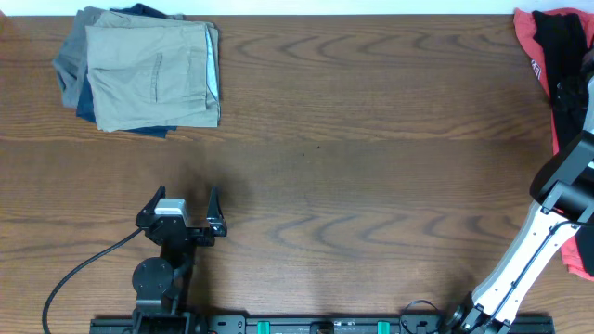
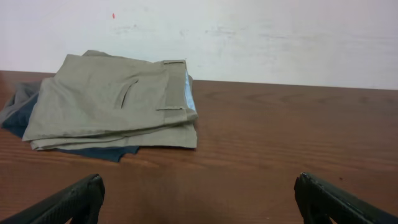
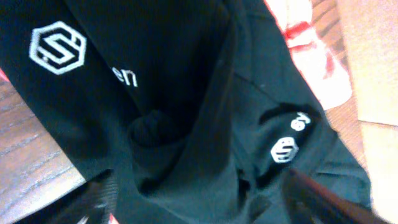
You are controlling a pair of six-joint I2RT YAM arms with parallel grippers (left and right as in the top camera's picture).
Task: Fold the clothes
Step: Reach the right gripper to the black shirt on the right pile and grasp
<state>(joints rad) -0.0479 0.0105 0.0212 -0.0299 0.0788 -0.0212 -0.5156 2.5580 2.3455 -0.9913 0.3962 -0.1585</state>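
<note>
The black garment (image 1: 564, 46) lies bunched at the table's far right edge on top of a red-coral shirt (image 1: 529, 32). In the right wrist view the black garment (image 3: 186, 93) fills the frame, crumpled, with white hexagonal logos and white print showing. My right gripper (image 3: 205, 199) is open just above it, with a finger on each side of a raised fold. In the overhead view both arms show; the right gripper is past the frame edge. My left gripper (image 1: 184, 199) is open and empty over bare table at the front left, and it also shows in the left wrist view (image 2: 199, 193).
A stack of folded tan, grey and blue trousers (image 1: 148, 74) sits at the back left, ahead of the left gripper (image 2: 112, 102). Red-coral fabric (image 3: 298, 31) and a tan surface (image 3: 373, 62) show beside the black garment. A white wall stands behind the table.
</note>
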